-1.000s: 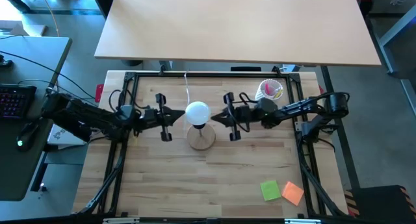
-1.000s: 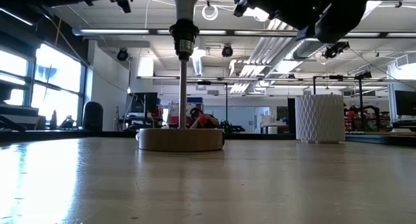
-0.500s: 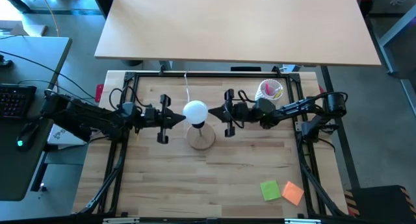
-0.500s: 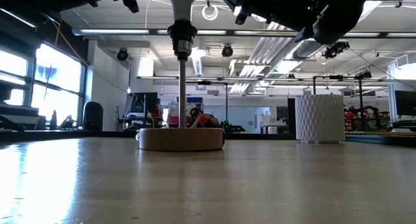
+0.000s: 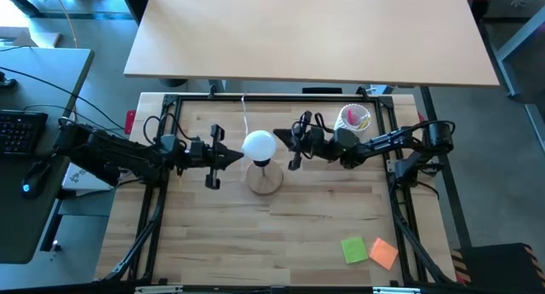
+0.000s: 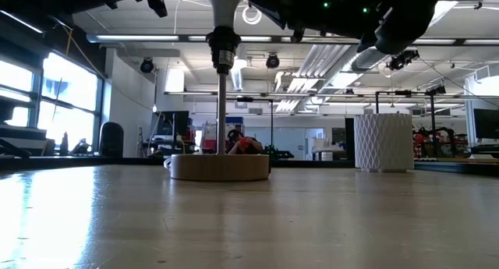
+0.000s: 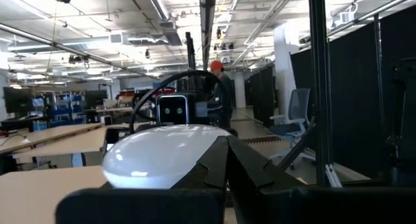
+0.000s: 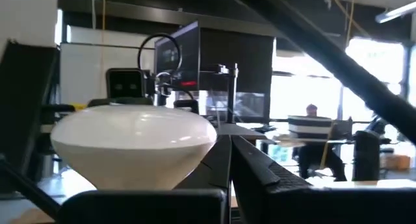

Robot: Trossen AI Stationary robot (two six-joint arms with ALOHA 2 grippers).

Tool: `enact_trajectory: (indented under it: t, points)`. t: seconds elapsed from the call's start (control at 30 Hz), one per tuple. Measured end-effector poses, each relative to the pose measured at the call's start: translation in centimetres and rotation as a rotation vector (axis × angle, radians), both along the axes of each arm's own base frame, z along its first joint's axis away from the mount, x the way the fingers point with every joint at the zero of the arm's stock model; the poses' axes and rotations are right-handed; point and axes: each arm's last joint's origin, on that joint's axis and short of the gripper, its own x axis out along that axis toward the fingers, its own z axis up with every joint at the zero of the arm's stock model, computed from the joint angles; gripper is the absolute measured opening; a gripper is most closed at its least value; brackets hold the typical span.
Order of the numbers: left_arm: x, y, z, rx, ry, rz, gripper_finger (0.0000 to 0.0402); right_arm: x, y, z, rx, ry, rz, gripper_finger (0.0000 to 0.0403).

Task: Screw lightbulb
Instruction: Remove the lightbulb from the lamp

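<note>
The white lightbulb stands upright with its narrow end in the black socket. The socket tops a thin stem rising from the round wooden lamp base. My left gripper is shut, and its tips are at the globe's left side. My right gripper is also shut, and its tips are at the globe's right side. The globe fills both wrist views just beside the shut fingers. My left gripper lays the tips of its shut fingers against the globe's left side. It comes roughly level from the table's left. My right gripper sets its shut fingertips against the globe's right side, roughly level from the table's right. The bulb stays upright in the socket.
A white ribbed cup with pink items stands at the back right. A green sticky note and an orange one lie near the front right. A white cord runs from the lamp toward the far edge. Black frame rails border the table.
My right gripper has swung its tips toward the far edge and moved in closer to the bulb. My left gripper has turned a little, its tips swinging toward the near edge. Both have stayed shut.
</note>
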Motion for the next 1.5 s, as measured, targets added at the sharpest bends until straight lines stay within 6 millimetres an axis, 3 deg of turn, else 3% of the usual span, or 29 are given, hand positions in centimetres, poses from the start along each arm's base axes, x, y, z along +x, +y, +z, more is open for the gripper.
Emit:
enact_trajectory:
  t: [0.27,0.43,0.63,1.07,1.5]
  points:
    - [-0.3,-0.1,-0.3,0.063,0.072,0.045,0.0,-1.1,1.7,0.0,-0.111,-0.081,-0.01,0.0002]
    - [-0.4,0.2,-0.3,0.091,0.075,0.112,0.0,-1.6,2.3,0.1,-0.207,-0.142,0.231,0.0002]
    - [-0.3,1.4,-0.3,0.117,0.079,0.177,0.0,-0.4,1.9,0.2,-0.225,-0.048,0.422,0.0002]
    - [-0.5,4.2,-0.1,0.055,0.053,0.195,0.0,0.0,1.5,0.3,-0.177,-0.014,0.255,0.0002]
    - [0.5,3.2,-0.7,-0.043,0.029,0.064,0.0,0.0,1.0,0.5,-0.113,-0.026,0.116,0.0002]
